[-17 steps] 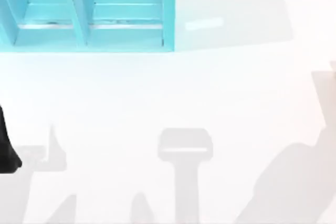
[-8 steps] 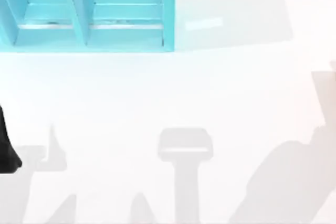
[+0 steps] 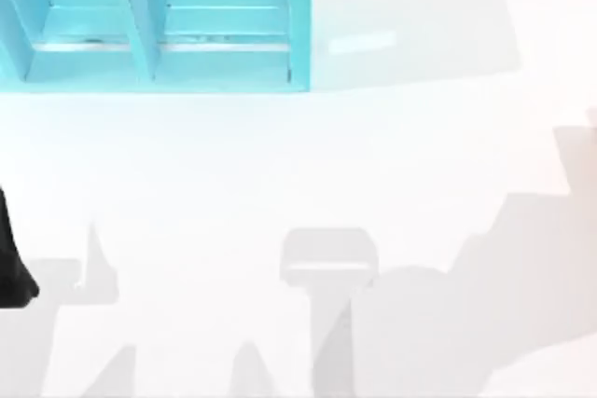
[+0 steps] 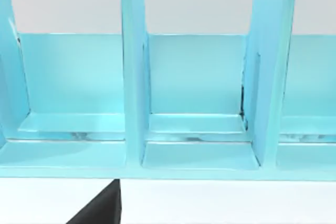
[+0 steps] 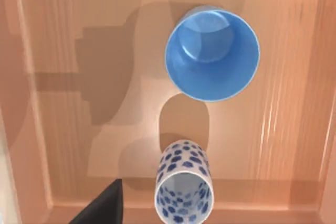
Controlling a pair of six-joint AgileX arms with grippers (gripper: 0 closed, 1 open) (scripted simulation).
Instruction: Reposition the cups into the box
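Both cups stand upright inside a brown wooden box (image 5: 63, 145), seen from straight above in the right wrist view. The plain blue cup (image 5: 212, 56) is the wider one, mouth up. A short gap away stands the slimmer white cup with dark blue speckles (image 5: 184, 187), close to one wall of the box. A dark part of my right gripper (image 5: 102, 207) shows at the picture's edge, above the box floor and apart from both cups. My left arm (image 3: 11, 267) is parked at the table's left edge.
A turquoise rack with upright dividers (image 3: 149, 25) stands at the table's back left; the left wrist view faces its compartments (image 4: 197, 93) from close by. Arm shadows lie across the front of the white table (image 3: 280, 156).
The shadow at the table's front right has grown and spread leftwards toward the middle. The left arm and the rack have not moved.
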